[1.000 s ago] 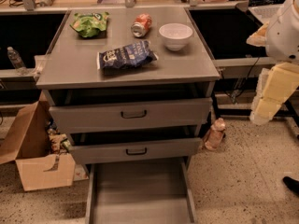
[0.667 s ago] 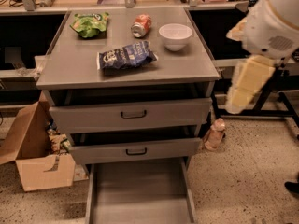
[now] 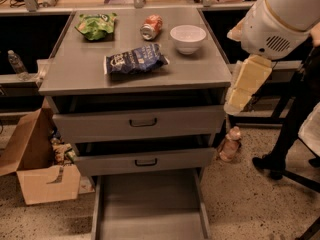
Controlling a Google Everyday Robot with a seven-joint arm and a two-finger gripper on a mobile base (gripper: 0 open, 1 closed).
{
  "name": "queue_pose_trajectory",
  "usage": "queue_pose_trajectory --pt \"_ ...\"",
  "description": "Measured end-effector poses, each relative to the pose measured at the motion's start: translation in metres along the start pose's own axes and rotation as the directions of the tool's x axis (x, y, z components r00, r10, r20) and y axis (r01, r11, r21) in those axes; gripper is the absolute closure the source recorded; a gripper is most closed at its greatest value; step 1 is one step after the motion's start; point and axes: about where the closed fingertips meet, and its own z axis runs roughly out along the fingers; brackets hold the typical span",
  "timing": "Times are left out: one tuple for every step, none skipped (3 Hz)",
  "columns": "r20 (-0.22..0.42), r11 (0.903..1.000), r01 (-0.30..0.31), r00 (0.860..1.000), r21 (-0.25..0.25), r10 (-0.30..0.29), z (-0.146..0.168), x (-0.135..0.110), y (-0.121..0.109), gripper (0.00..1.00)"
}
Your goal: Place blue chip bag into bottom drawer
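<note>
The blue chip bag [image 3: 135,59] lies flat on the grey cabinet top [image 3: 75,79], near its middle, with its pale end to the left. The bottom drawer [image 3: 150,209] is pulled out below the two upper drawers, and its flat grey floor is bare. My arm's white joint [image 3: 280,19] and a pale link [image 3: 247,81] hang at the right, beside the cabinet's right front corner. The gripper itself is in view. Nothing touches the bag.
A green chip bag [image 3: 96,25], a red can [image 3: 151,26] on its side and a white bowl [image 3: 187,38] sit behind the blue bag. A cardboard box [image 3: 40,174] stands on the floor at left. A bottle [image 3: 229,144] and a person's dark leg [image 3: 290,129] are at right.
My arm has swung left and further into view, up to the cabinet's right front corner. The blue chip bag and the drawers have not moved.
</note>
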Motion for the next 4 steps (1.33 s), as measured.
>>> queue_pose_trajectory --pt "0.001 0.9982 0.061 0.998 -0.002 -0.061 0.029 -0.028 -0.021 0.0" --pt "0.025 0.9886 0.15 0.988 -0.011 -0.15 0.071 -0.074 -0.06 0.0" --pt "0.08 0.9863 0.165 0.983 -0.013 -0.163 0.101 -0.114 -0.095 0.0" --pt "0.111 0.9866 0.16 0.981 -0.03 -0.156 0.134 -0.151 -0.125 0.0"
